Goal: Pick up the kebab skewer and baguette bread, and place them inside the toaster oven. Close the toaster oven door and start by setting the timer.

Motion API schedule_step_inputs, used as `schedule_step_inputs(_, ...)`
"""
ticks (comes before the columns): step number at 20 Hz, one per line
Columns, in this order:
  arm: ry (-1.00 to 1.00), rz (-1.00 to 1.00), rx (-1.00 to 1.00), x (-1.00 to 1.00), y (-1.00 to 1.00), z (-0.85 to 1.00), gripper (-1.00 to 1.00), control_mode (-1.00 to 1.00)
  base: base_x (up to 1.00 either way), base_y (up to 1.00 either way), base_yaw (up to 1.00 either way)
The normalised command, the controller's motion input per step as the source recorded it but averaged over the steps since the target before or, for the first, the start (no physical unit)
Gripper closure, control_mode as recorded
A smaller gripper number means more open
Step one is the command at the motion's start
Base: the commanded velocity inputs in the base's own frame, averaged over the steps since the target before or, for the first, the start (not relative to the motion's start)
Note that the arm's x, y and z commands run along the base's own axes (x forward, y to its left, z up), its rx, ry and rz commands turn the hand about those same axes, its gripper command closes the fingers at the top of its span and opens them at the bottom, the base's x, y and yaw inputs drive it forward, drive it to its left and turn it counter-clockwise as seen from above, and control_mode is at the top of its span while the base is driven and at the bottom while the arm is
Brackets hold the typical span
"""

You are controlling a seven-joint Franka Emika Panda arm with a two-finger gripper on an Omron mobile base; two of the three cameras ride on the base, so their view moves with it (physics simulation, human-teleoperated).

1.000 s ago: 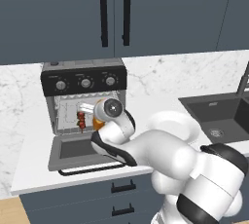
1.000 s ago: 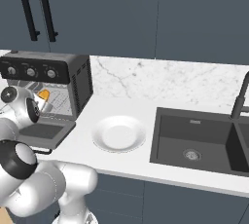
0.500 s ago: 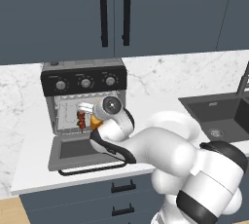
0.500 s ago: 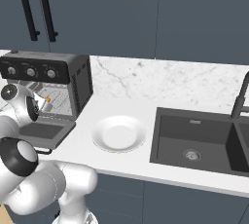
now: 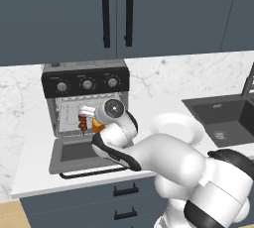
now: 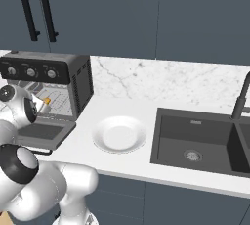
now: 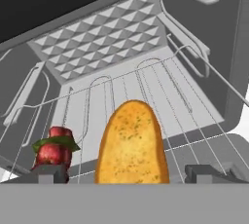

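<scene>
Gripper (image 7: 125, 173) inside oven (image 5: 87, 105) mouth, fingers spread wide either side of bread (image 7: 131, 145), not clearly touching it (contact unclear). Bread lies on wire rack (image 7: 170, 96). Skewer (image 7: 53, 147) on rack just left of bread. Door (image 5: 82, 155) dropped flat open on counter (image 6: 146, 155). Plate (image 6: 119, 134) beside oven.

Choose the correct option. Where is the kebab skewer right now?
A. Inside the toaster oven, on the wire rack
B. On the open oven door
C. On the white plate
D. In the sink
A. The kebab skewer lies on the wire rack inside the toaster oven, beside the baguette bread between the gripper's fingertips.
</scene>
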Motion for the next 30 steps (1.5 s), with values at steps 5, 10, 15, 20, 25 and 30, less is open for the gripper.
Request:
schedule_step_inputs(5, 0.00, 0.00, 0.00, -0.49, 0.00, 0.15, -1.00, -1.00, 0.00, 0.00, 0.00)
schedule_step_inputs(10, 0.01, 0.00, 0.03, -0.58, 0.00, 0.43, -1.00, -1.00, 0.00, 0.00, 0.00)
schedule_step_inputs(15, 0.27, -0.10, 0.06, -0.66, 0.00, 0.34, -1.00, -1.00, 0.00, 0.00, 0.00)
schedule_step_inputs(20, 0.50, -0.32, 0.14, -0.25, 0.05, 0.12, -1.00, -1.00, 0.00, 0.00, 0.00)
schedule_step_inputs(25, 0.35, -0.19, 0.05, -0.26, 0.05, -0.11, -1.00, -1.00, 0.00, 0.00, 0.00)
schedule_step_inputs(30, 0.11, -0.10, 0.00, -0.35, 0.06, -0.24, -1.00, -1.00, 0.00, 0.00, 0.00)
